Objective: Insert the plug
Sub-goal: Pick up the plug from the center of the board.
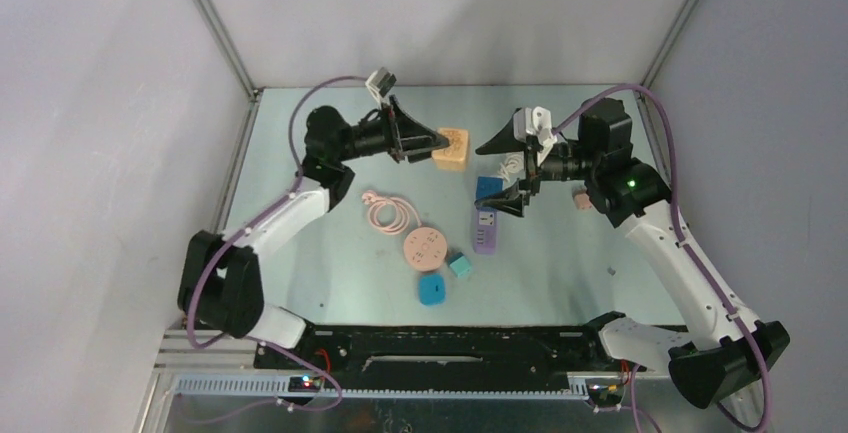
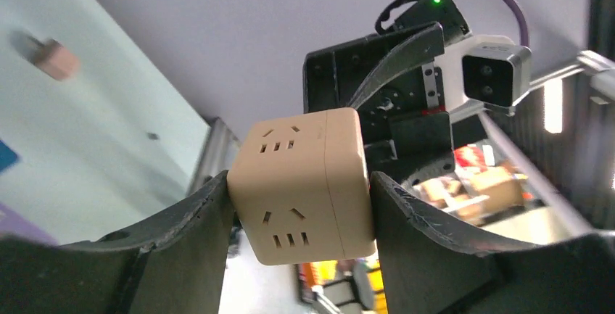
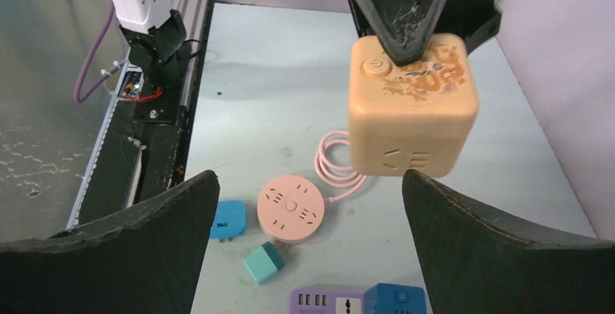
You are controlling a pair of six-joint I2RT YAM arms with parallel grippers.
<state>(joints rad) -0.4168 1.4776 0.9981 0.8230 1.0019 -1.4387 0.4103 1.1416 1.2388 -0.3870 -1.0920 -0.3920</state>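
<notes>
My left gripper [image 2: 303, 180] is shut on a tan cube socket [image 2: 304, 183], held above the table at the back middle [image 1: 451, 148]. The cube's slotted faces point at the right arm. My right gripper [image 3: 310, 176] stands wide open and holds nothing, facing the cube socket [image 3: 411, 107] from the right [image 1: 500, 173]. On the table below lie a blue plug [image 3: 229, 218] and a small teal plug [image 3: 263, 262]. I cannot tell which one is the task's plug.
A round pink socket [image 1: 426, 247] with a coiled pink cable [image 1: 385, 211] lies mid-table. A purple power strip [image 1: 486, 228] with a blue cube [image 1: 488, 188] sits under the right gripper. A small pink block [image 1: 580, 198] lies by the right arm. Walls close three sides.
</notes>
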